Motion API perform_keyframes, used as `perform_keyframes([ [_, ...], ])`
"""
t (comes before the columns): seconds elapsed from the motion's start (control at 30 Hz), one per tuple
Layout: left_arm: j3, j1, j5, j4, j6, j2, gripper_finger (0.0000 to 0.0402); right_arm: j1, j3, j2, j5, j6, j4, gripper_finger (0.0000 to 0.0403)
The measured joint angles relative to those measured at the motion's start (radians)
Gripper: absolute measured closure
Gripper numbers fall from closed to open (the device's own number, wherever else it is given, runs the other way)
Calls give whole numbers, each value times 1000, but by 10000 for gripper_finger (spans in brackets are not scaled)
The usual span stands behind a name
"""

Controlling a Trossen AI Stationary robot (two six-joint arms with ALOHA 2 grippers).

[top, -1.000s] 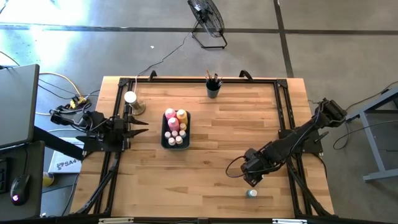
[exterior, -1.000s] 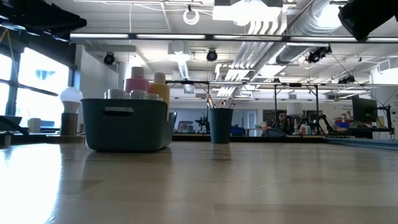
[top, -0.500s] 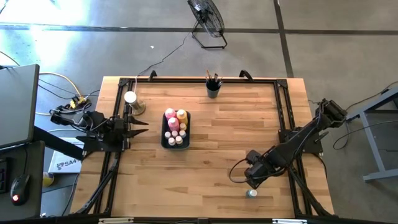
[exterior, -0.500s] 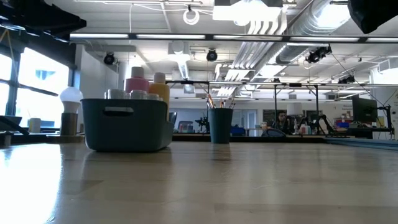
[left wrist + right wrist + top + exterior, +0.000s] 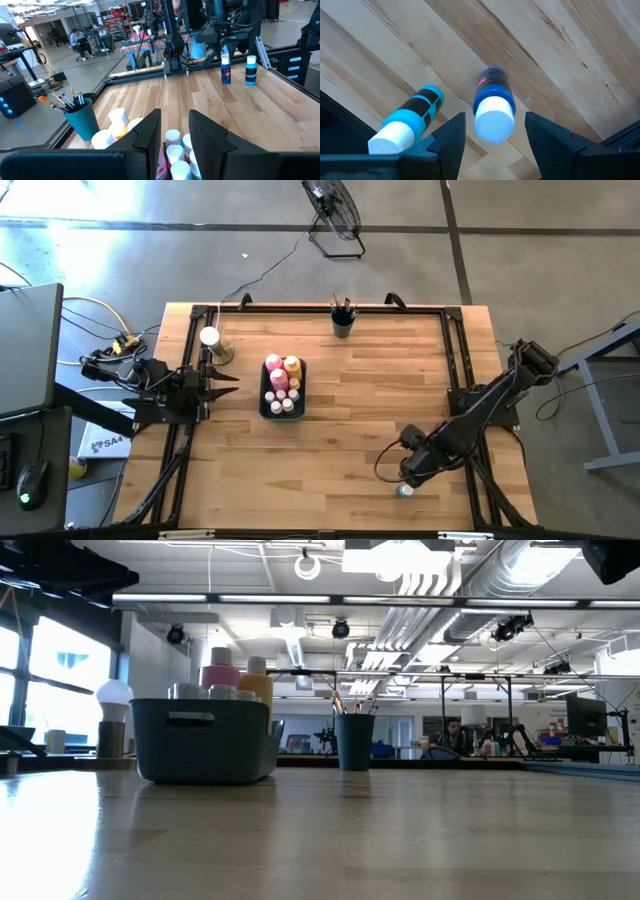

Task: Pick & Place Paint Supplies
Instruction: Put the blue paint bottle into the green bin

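Your right gripper hangs over the table near its front right edge, jaws open around a dark blue bottle, apparently not touching; a light blue bottle stands just beside. Your left gripper waits, jaws slightly apart, to the left of the bin of bottles.

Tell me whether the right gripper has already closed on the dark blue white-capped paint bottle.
No: the right gripper stands open, its fingers apart on either side of the upright dark blue white-capped paint bottle, without touching it.
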Motion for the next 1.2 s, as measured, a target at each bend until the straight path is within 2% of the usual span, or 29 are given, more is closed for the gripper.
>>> perform_keyframes([
  [0.87, 0, 0, 0, -16, -22, 0, 304, 28, 0, 60, 18, 14, -8, 204],
  [1.2, 0, 0, 0, -16, -22, 0, 304, 28, 0, 60, 61, 10, -8, 204],
])
